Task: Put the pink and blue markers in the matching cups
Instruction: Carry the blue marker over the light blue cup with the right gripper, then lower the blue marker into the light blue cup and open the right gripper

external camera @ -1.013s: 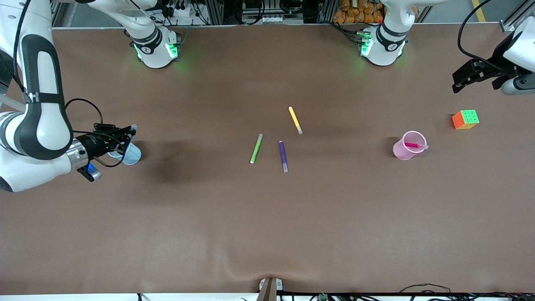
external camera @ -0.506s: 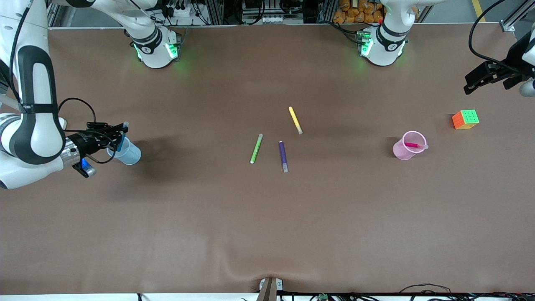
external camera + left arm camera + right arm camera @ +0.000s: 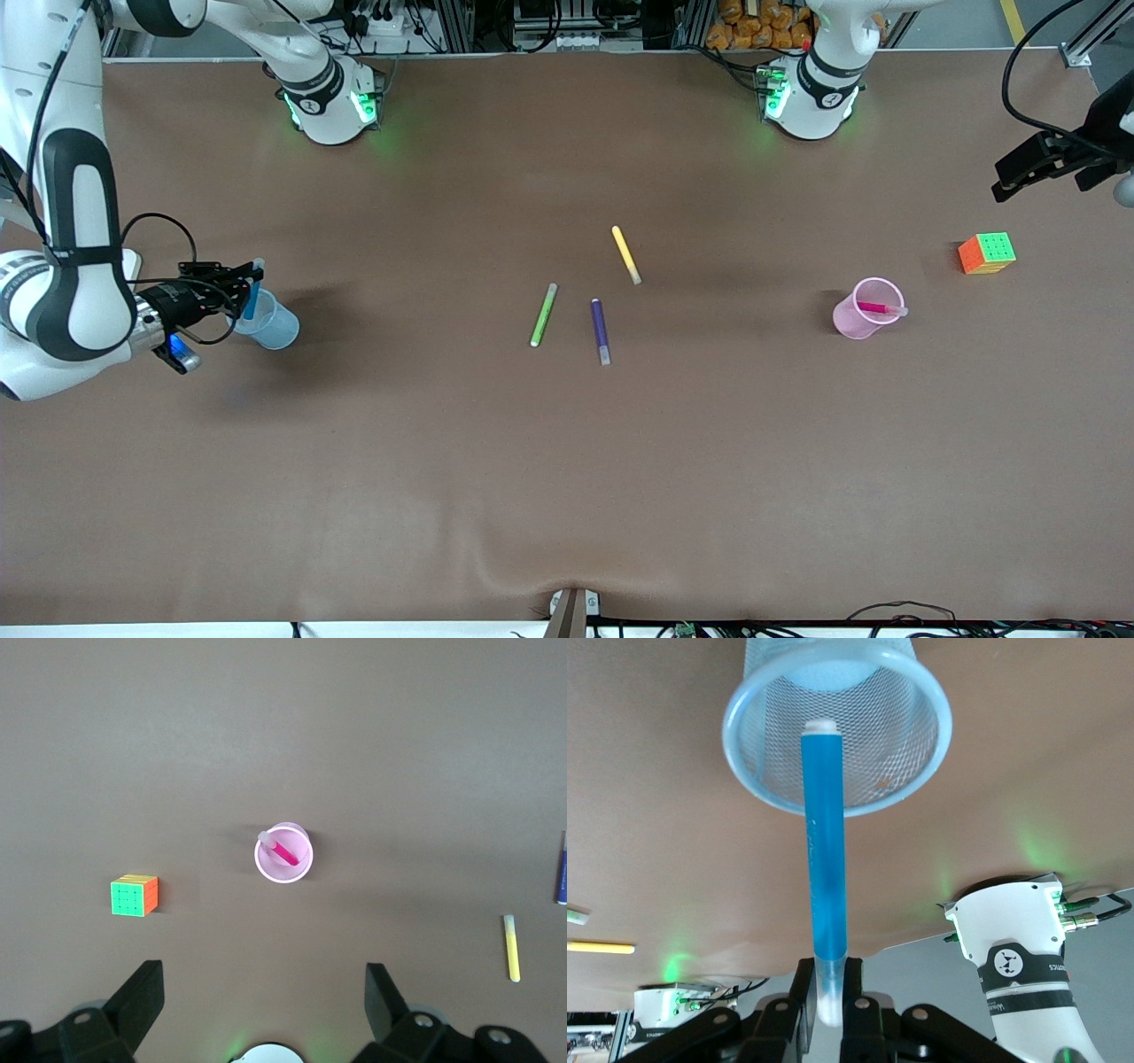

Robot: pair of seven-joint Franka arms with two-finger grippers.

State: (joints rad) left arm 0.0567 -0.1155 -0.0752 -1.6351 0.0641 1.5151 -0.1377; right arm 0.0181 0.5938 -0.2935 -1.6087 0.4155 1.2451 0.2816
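Brown table [image 3: 567, 461] spans the scene. Right gripper [image 3: 232, 285], fingers clamped on the blue marker [image 3: 824, 850], holds it over the blue cup [image 3: 268, 324] at the right arm's end. Left gripper [image 3: 1032, 167] waits spread wide and empty above the left arm's end, over the colour cube [image 3: 986, 253]. Pink cup [image 3: 864, 307] holds the pink marker [image 3: 881, 308], leaning on the rim.
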